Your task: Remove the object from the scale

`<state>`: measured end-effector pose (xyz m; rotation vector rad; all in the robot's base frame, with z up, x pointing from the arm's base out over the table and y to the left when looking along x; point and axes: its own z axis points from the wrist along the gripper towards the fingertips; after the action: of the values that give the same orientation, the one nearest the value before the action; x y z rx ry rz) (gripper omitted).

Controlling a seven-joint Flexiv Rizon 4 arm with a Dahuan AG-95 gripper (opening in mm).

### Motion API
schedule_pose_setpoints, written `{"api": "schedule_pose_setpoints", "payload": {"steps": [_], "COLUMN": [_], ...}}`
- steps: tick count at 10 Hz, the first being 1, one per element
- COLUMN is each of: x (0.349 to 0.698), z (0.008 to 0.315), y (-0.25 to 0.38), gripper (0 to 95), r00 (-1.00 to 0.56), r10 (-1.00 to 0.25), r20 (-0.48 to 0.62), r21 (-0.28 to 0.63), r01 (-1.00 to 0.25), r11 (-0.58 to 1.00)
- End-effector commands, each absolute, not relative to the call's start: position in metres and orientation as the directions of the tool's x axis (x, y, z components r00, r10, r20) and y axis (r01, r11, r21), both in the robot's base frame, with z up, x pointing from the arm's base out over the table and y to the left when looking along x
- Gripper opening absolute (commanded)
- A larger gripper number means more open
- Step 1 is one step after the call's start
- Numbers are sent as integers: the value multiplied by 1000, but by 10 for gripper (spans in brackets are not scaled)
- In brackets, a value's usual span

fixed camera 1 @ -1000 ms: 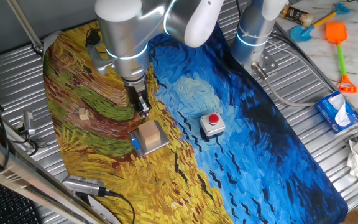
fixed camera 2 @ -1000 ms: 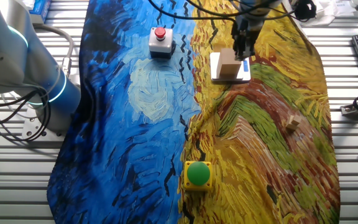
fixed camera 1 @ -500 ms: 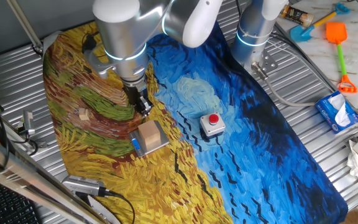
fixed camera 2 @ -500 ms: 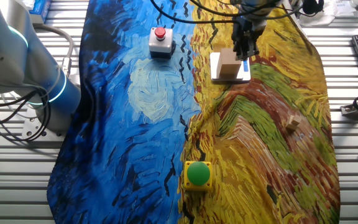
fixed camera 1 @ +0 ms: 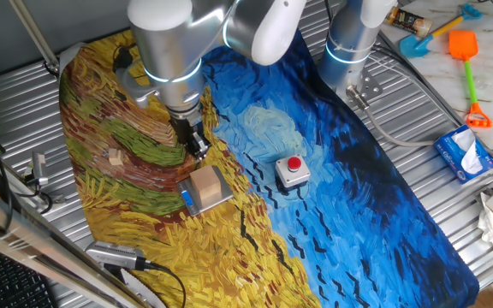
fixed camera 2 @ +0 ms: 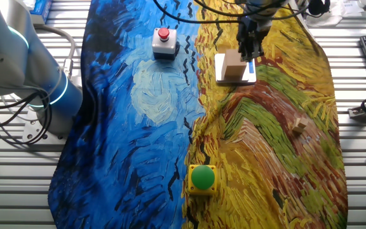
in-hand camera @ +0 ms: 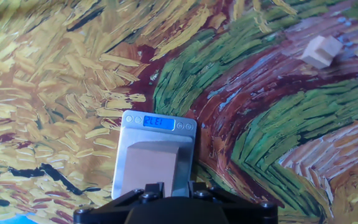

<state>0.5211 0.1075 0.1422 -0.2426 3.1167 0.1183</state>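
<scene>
The object, a light tan wooden block (fixed camera 1: 206, 183), sits on the scale (fixed camera 1: 193, 198), a thin grey plate with a blue strip on its edge. Both lie on the yellow part of the painted cloth. They also show in the other fixed view, block (fixed camera 2: 234, 64) on scale (fixed camera 2: 220, 71). In the hand view the block (in-hand camera: 153, 163) stands on the plate (in-hand camera: 129, 140) below the lit blue display. My gripper (fixed camera 1: 194, 144) hovers just above and behind the block without touching it. Its jaws stand apart with nothing between them.
A small pale wooden piece (fixed camera 1: 114, 156) lies on the cloth to the left. A grey box with a red button (fixed camera 1: 292, 171) stands to the right of the scale. A yellow box with a green button (fixed camera 2: 203, 179) sits near the cloth's other end.
The gripper shifted very slightly between one second ago and half a second ago. Since then nothing has visibly moved. The block still sits on the scale.
</scene>
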Motion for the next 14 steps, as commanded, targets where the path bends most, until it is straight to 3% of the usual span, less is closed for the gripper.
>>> {"api": "schedule_pose_setpoints", "payload": {"steps": [1,4,5,6,7,14], "x": [517,515,516,516,517,518], "z": [141,139,138,137,135,118], "y": [121,138,141,144,147,146], "gripper": [190,190,380,380,570,570], "r00": [-994,-998,-998,-998,-999,-999], "r10": [-103,-63,-58,-56,-51,-25], "r20": [-20,-14,-14,-15,-14,-27], "r21": [69,87,89,90,100,96], "r01": [-104,-63,-59,-57,-52,-27], "r11": [992,994,994,994,994,995]}}
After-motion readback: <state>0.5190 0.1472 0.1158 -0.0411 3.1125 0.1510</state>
